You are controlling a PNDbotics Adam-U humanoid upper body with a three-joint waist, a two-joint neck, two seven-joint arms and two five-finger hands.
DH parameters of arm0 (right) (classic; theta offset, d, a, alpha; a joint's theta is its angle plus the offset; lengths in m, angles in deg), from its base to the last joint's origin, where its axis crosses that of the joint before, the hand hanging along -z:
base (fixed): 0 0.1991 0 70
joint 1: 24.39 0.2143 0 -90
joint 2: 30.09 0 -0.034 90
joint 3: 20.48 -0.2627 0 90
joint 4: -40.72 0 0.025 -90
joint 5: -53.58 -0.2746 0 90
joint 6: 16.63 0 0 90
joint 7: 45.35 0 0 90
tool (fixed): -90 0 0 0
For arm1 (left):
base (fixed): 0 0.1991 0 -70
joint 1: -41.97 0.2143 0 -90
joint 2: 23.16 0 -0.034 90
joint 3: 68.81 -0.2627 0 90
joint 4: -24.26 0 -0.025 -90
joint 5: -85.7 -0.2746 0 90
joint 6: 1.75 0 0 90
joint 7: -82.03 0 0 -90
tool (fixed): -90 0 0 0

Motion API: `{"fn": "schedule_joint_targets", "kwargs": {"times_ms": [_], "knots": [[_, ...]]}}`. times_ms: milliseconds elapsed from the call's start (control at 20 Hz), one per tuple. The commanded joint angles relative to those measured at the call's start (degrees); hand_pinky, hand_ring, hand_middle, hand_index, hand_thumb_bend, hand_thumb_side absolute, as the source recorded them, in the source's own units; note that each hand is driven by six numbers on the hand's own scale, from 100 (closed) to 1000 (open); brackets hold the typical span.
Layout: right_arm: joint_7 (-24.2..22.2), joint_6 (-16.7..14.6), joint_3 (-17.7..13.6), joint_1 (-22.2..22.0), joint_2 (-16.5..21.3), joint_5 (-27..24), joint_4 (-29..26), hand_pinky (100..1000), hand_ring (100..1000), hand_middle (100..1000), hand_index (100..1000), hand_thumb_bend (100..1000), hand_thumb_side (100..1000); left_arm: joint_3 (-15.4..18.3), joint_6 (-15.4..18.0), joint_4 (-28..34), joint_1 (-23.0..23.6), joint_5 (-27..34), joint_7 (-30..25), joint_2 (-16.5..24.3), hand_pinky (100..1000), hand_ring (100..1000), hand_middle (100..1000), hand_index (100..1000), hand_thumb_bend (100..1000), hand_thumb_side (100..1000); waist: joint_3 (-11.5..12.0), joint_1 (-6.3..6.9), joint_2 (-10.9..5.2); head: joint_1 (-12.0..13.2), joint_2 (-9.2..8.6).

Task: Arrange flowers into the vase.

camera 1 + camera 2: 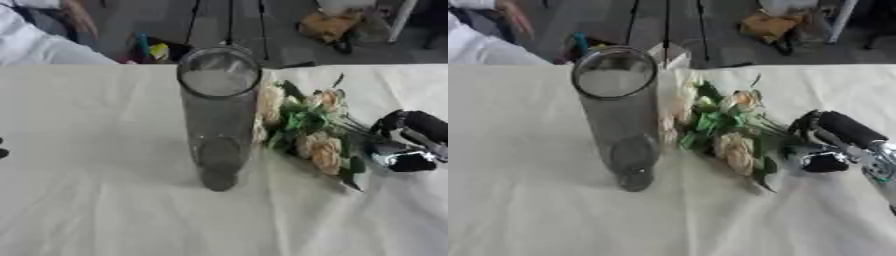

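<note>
A tall clear glass vase [217, 117] stands upright at the middle of the table, with nothing in it. Just to its right lies a bunch of cream roses with green leaves [308, 131], blooms toward the vase and stems running to the right. My right hand [833, 142] comes in from the right edge and sits at the stem end of the bunch; its fingers stand half open there. Only a dark sliver of my left hand [3, 149] shows at the left edge of the left eye view.
A cream cloth [105, 200] covers the table. A person in a white sleeve [35, 42] sits past the far left edge. Beyond the table are small coloured items [153, 49] and a brown bundle [328, 25] on the floor.
</note>
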Motion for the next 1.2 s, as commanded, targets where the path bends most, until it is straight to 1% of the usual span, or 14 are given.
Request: {"fn": "schedule_joint_targets", "kwargs": {"times_ms": [50, 100, 150, 200, 250, 350, 400, 550, 750, 950, 1100, 1200], "knots": [[-0.79, 0.01, -0.20, 0.90, 2.09, 0.69, 0.16, 610, 578, 368, 660, 211, 423, -0.54, -0.02, 0.91, -0.48, -0.30, -0.20, 0.30, 542, 591, 718, 865, 100, 1000, 0.04, 0.01, -0.08, -0.17, -0.80], [-1.17, 0.07, -0.17, 0.96, 2.06, 0.71, 0.35, 583, 529, 316, 670, 247, 420, -0.53, 0.01, 0.91, -0.50, -0.31, -0.19, 0.31, 542, 591, 718, 865, 100, 1000, 0.09, 0.02, -0.05, -0.19, -0.87], [-1.62, 0.11, -0.15, 1.06, 2.02, 0.70, 0.54, 576, 518, 304, 670, 257, 419, -0.53, 0.05, 0.91, -0.51, -0.32, -0.19, 0.32, 543, 591, 718, 865, 100, 1000, 0.14, 0.03, -0.02, -0.21, -0.91], [-2.02, 0.15, -0.17, 1.16, 1.98, 0.66, 0.68, 557, 486, 270, 658, 277, 421, -0.52, 0.06, 0.91, -0.50, -0.33, -0.18, 0.30, 542, 591, 718, 865, 100, 1000, 0.17, 0.04, 0.00, -0.25, -0.98], [-2.36, 0.19, -0.20, 1.29, 1.95, 0.60, 0.80, 557, 486, 270, 658, 277, 421, -0.52, 0.04, 0.91, -0.49, -0.34, -0.18, 0.28, 542, 591, 718, 865, 100, 1000, 0.19, 0.04, 0.05, -0.31, -1.06], [-2.80, 0.30, -0.25, 1.47, 1.89, 0.44, 0.99, 505, 430, 217, 607, 287, 441, -0.54, 0.04, 0.91, -0.50, -0.39, -0.22, 0.25, 543, 591, 718, 865, 100, 1000, 0.22, 0.05, 0.10, -0.44, -1.12], [-2.89, 0.35, -0.28, 1.55, 1.86, 0.32, 1.03, 495, 417, 206, 592, 282, 449, -0.55, 0.04, 0.91, -0.50, -0.40, -0.23, 0.24, 543, 591, 718, 865, 100, 1000, 0.23, 0.07, 0.13, -0.47, -1.09], [-2.84, 0.43, -0.36, 1.75, 1.75, -0.22, 1.12, 461, 373, 169, 507, 224, 508, -0.57, 0.04, 0.91, -0.51, -0.47, -0.27, 0.18, 542, 590, 718, 865, 100, 1000, 0.24, 0.11, 0.28, -0.54, -1.12], [-2.61, 0.30, -0.39, 1.81, 1.66, -0.97, 1.49, 424, 329, 130, 440, 177, 552, -0.58, 0.05, 0.91, -0.47, -0.55, -0.30, 0.15, 542, 590, 719, 865, 100, 1000, 0.28, 0.19, 0.33, -0.54, -1.15], [-2.64, -0.02, -0.47, 1.78, 1.60, -1.04, 1.95, 413, 310, 107, 402, 170, 548, -0.56, 0.07, 0.91, -0.48, -0.58, -0.29, 0.13, 542, 589, 719, 866, 100, 1000, 0.34, 0.20, 0.41, -0.58, -1.20], [-2.87, -0.31, -0.52, 1.83, 1.52, -1.34, 2.37, 409, 289, 100, 334, 173, 553, -0.56, 0.03, 0.91, -0.47, -0.60, -0.31, 0.09, 542, 589, 719, 866, 100, 1000, 0.34, 0.19, 0.46, -0.55, -1.24], [-3.02, -0.44, -0.56, 1.94, 1.50, -1.46, 2.66, 399, 265, 100, 254, 145, 573, -0.55, 0.02, 0.91, -0.47, -0.63, -0.32, 0.09, 541, 588, 719, 867, 100, 1000, 0.38, 0.21, 0.47, -0.53, -1.26]]}}
